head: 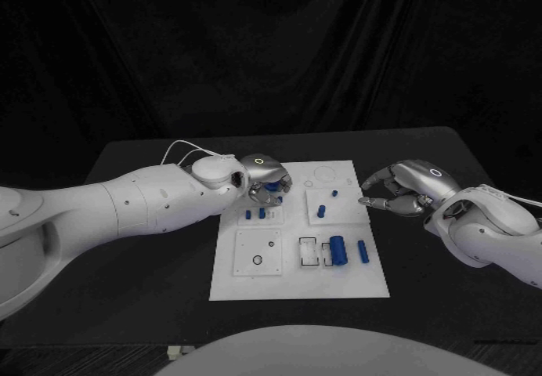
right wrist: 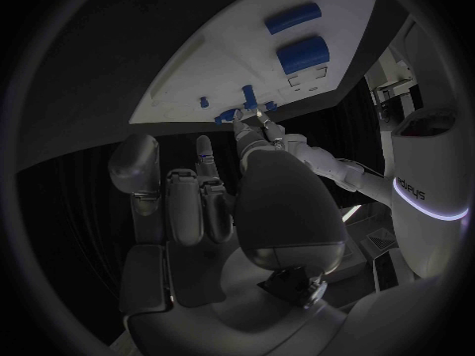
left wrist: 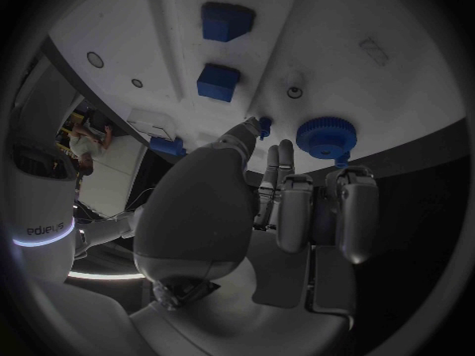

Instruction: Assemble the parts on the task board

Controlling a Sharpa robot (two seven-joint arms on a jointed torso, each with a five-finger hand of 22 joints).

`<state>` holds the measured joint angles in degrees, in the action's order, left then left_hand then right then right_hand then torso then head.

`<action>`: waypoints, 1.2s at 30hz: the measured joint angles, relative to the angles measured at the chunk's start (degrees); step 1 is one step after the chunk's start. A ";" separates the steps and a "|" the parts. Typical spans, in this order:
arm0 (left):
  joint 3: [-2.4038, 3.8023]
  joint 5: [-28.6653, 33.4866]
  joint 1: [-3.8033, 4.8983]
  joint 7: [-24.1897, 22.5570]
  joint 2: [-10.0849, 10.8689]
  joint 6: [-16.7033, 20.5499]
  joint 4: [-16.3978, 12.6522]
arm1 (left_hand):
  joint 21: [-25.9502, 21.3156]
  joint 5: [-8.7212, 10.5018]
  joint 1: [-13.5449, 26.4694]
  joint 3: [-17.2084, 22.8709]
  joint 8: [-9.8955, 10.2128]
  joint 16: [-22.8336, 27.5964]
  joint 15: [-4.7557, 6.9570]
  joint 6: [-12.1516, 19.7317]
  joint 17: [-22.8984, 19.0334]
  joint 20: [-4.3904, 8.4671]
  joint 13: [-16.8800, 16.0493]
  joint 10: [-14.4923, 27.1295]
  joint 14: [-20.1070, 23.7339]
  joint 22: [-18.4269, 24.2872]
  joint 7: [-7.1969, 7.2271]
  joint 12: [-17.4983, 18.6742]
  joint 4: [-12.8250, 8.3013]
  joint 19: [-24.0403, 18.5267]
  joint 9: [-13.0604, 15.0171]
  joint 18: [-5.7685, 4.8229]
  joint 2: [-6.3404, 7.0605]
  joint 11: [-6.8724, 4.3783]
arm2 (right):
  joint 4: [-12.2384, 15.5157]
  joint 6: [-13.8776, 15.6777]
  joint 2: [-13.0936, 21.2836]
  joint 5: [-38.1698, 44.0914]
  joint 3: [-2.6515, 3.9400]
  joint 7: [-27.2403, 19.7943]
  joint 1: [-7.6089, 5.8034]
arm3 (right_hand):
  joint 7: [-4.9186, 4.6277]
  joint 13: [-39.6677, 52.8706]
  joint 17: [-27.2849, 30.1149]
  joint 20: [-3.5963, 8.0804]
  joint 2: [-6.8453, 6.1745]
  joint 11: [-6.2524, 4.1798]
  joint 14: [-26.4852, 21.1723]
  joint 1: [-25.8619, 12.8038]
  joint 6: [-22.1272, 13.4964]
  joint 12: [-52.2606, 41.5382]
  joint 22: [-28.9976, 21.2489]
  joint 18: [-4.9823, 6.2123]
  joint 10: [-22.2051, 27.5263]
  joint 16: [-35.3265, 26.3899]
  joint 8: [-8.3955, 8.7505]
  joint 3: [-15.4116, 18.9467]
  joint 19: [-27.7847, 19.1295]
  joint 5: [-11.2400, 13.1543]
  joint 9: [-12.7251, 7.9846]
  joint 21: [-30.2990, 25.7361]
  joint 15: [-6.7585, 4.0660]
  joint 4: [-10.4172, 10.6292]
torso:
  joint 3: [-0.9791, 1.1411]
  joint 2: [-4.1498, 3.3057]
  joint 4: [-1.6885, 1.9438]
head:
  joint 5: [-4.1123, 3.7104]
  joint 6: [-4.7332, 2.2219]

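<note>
A white robot arm reaches in from the left, and its left hand point(head: 262, 177) hovers over the upper left part of the white task board point(head: 299, 286). Its wrist camera shows a fingertip point(left wrist: 260, 125) touching a small blue peg point(left wrist: 265, 123), beside a round blue gear point(left wrist: 325, 136). Whether the hand actually grips the peg cannot be told.

The board lies in the middle of the black worktop point(head: 135, 235). Its parts are spread over it: two blue blocks point(left wrist: 222, 51) near the left hand, a small blue pin point(head: 322, 210) on a raised square further right, and a thick blue cylinder point(head: 337, 250) beside a thinner one point(head: 363, 250) lower down.

At the board's right edge sits the right hand point(head: 395, 192), its fingers curled inward with nothing visible in them, one fingertip close to the board.

The likely risk is that the peg is small and held at best by fingertips, so it could tip or slip out and roll across the board. The left hand also hangs close to the gear and could knock it.

The worktop is matt black, and black curtains hang behind it.
</note>
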<state>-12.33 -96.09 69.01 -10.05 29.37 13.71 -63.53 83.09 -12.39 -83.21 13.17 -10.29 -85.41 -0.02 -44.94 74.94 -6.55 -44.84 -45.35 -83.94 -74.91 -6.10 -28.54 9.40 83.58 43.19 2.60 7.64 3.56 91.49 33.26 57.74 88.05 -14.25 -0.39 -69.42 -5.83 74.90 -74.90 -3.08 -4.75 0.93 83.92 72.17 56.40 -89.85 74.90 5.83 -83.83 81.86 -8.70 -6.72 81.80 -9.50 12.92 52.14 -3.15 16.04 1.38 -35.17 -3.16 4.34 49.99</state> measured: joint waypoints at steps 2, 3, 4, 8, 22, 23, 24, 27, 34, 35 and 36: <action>0.00 0.00 -0.13 0.00 -0.09 -0.04 0.13 | 0.00 0.00 -0.07 0.09 0.00 0.00 0.00 -0.45 0.00 0.00 0.10 -0.24 0.00 0.00 0.05 0.00 -0.08 0.00 -0.16 0.00 -0.07 -0.17 | 0.00 0.00 0.00 0.00 0.00 0.00 0.00 | 0.00 0.00 0.00 0.00 0.00 0.00 0.00 0.00 0.00 0.00 0.00 0.00 0.00 0.00 0.00 0.00 0.00 0.00 0.00 0.00 0.00 0.00 | 0.00 0.02 0.00 | 0.00 0.00; 0.00 -0.01 -0.17 -0.01 -0.11 -0.06 0.19 | 0.00 -0.15 -0.07 0.48 0.01 0.00 0.00 -1.07 0.00 0.00 0.25 -0.68 0.00 0.00 0.05 0.00 -0.16 0.00 -0.25 0.00 -0.07 -0.18 | 0.01 0.00 0.01 0.00 0.00 0.00 0.00 | 0.00 0.00 0.00 0.00 0.00 0.00 0.00 0.00 0.00 0.00 0.00 0.00 0.00 0.00 0.00 0.00 0.00 0.00 0.00 0.00 0.00 0.00 | 0.00 0.02 0.00 | 0.00 0.00; 0.00 -0.01 -0.22 -0.01 -0.15 -0.09 0.28 | 0.00 -0.26 -0.07 0.59 0.01 0.00 0.00 -1.42 0.00 0.00 0.36 -0.83 0.00 0.00 0.10 0.00 -0.28 0.00 -0.32 0.00 -0.07 -0.20 | 0.01 0.00 0.01 0.00 0.00 0.00 0.00 | 0.00 0.00 0.00 0.00 0.00 0.00 0.00 0.00 0.00 0.00 0.00 0.00 0.00 0.00 0.00 0.00 0.00 0.00 0.00 0.00 0.00 0.00 | 0.00 0.02 0.00 | -0.02 0.00; 0.00 -0.02 -0.36 0.00 -0.17 -0.29 0.47 | 0.00 -0.26 -0.07 1.18 0.02 0.22 0.00 -1.88 0.00 0.00 0.83 -2.03 0.00 0.00 0.30 0.00 -0.40 0.00 -0.74 0.00 -0.07 -0.42 | 0.01 0.00 0.01 0.00 0.00 0.00 0.00 | 0.00 0.00 0.00 0.00 0.00 0.00 0.00 0.00 0.00 0.00 0.01 0.00 0.00 0.00 0.00 0.00 0.00 0.00 0.00 0.00 0.00 0.00 | 0.01 0.03 -0.01 | -0.06 0.00; 0.02 -0.02 -0.62 0.08 -0.35 -0.95 0.91 | 0.27 -0.35 -0.17 3.22 0.88 0.70 0.01 -5.34 -0.01 0.00 3.07 -5.06 0.00 0.00 0.60 0.93 -1.13 0.00 -1.97 -0.01 -0.61 -0.91 | -0.05 0.01 -0.11 -0.01 0.00 -0.01 0.01 | 0.00 0.00 0.00 0.00 0.04 0.00 0.00 0.04 0.00 0.00 0.04 0.00 0.00 0.00 0.00 0.00 0.00 -0.26 0.00 0.00 0.00 0.00 | 0.07 0.09 -0.01 | -0.29 0.00; 0.03 -0.02 -0.64 0.05 -0.35 -0.95 0.92 | 0.33 -0.49 -0.31 3.57 0.88 0.70 0.01 -6.19 -0.01 0.00 3.36 -5.60 0.00 0.00 0.66 1.25 -1.20 0.00 -2.02 0.00 -0.96 -1.03 | -0.05 0.01 -0.11 -0.01 0.00 -0.01 0.01 | 0.00 0.00 0.00 0.00 0.17 0.00 0.00 0.17 0.00 0.00 0.03 0.00 0.00 0.00 0.00 -0.10 0.00 -0.26 -0.04 0.00 0.00 -0.10 | 0.07 0.09 0.00 | -0.35 0.00; 0.03 -0.02 -0.67 0.01 -0.36 -0.94 0.93 | 0.33 -0.49 -0.16 3.71 0.90 0.93 0.13 -6.70 -0.01 0.00 3.61 -6.03 -0.13 0.00 0.77 1.39 -1.34 0.00 -2.08 0.00 -1.10 -1.14 | -0.05 0.01 -0.11 -0.01 0.00 -0.01 0.01 | 0.00 0.00 0.00 0.00 0.25 0.00 0.00 0.25 0.00 0.00 0.04 0.00 0.00 0.00 0.00 -0.19 0.00 -0.26 -0.06 -0.13 0.00 -0.19 | 0.07 0.09 0.00 | -0.41 0.00; 0.06 -0.02 -0.71 -0.14 -0.40 -0.88 0.98 | 0.68 -0.48 -0.16 4.36 1.56 1.33 0.86 -7.87 -0.01 0.22 5.17 -7.37 -0.02 0.01 1.27 2.90 -1.48 0.21 -2.72 0.00 -1.10 -1.67 | -0.06 0.01 -0.12 -0.01 0.00 -0.01 0.01 | 0.00 0.00 0.00 0.00 0.07 0.00 0.00 0.54 0.00 0.00 0.03 0.00 0.00 -0.22 0.22 -0.25 0.00 -0.26 -0.06 -0.23 0.00 -0.25 | 0.07 0.08 0.02 | -0.52 0.00; 0.10 -0.02 -0.82 -0.47 -0.69 -0.77 1.24 | 0.68 -0.48 0.38 4.74 2.98 1.55 0.95 -8.00 -0.02 0.22 7.17 -7.86 -0.11 0.01 1.29 4.66 -1.74 0.21 -3.78 0.00 -0.96 -1.52 | -0.09 0.01 -0.20 -0.02 0.00 0.01 0.01 | 0.00 0.00 0.00 0.00 0.01 0.00 0.00 0.59 0.00 0.00 0.03 0.00 0.00 -0.22 0.22 -0.08 0.00 -0.26 -0.06 -0.23 0.00 -0.41 | 0.04 0.06 0.03 | -0.56 0.00; 0.11 -0.01 -0.84 -0.50 -0.72 -0.76 1.29 | 0.68 -0.48 0.38 4.74 2.98 1.55 0.95 -8.00 -0.02 0.22 7.25 -8.10 -0.11 0.00 1.29 4.86 -1.74 0.21 -3.84 0.00 -0.96 -1.51 | -0.09 0.00 -0.22 -0.02 0.00 0.01 0.01 | 0.00 0.00 0.00 0.00 0.01 0.00 0.00 0.60 0.00 0.00 0.03 0.00 0.00 -0.22 0.22 -0.09 0.00 -0.26 -0.06 -0.23 0.00 -0.41 | 0.04 0.06 0.02 | -0.54 0.00; 0.12 -0.01 -0.85 -0.54 -0.74 -0.75 1.33 | 0.68 -0.48 0.38 4.74 3.09 1.55 0.95 -8.00 -0.02 0.22 7.34 -8.27 -0.11 0.00 1.29 4.93 -1.74 0.21 -3.90 0.00 -0.96 -1.52 | -0.10 0.00 -0.24 -0.02 0.00 0.02 0.01 | 0.00 0.00 0.00 0.00 0.01 0.00 0.00 0.60 0.00 0.00 0.03 0.00 0.00 -0.22 0.22 -0.08 0.00 -0.26 -0.06 -0.23 0.00 -0.41 | 0.03 0.06 0.01 | -0.54 0.00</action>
<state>-12.21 -96.09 68.17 -10.58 28.62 12.96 -62.20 83.76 -12.87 -82.83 17.90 -7.20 -83.86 0.93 -52.94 74.92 -6.33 -37.50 -53.61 -84.05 -74.90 -4.81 -23.62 7.66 83.79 39.29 2.61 6.67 2.04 91.39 33.26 57.51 88.03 -14.25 -0.37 -69.41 -5.83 74.90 -74.90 -3.08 -4.74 0.93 83.92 72.77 56.40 -89.85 74.93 5.83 -83.83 81.64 -8.48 -6.80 81.79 -9.76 12.87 51.91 -3.15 15.63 1.41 -35.11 -3.15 3.80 49.99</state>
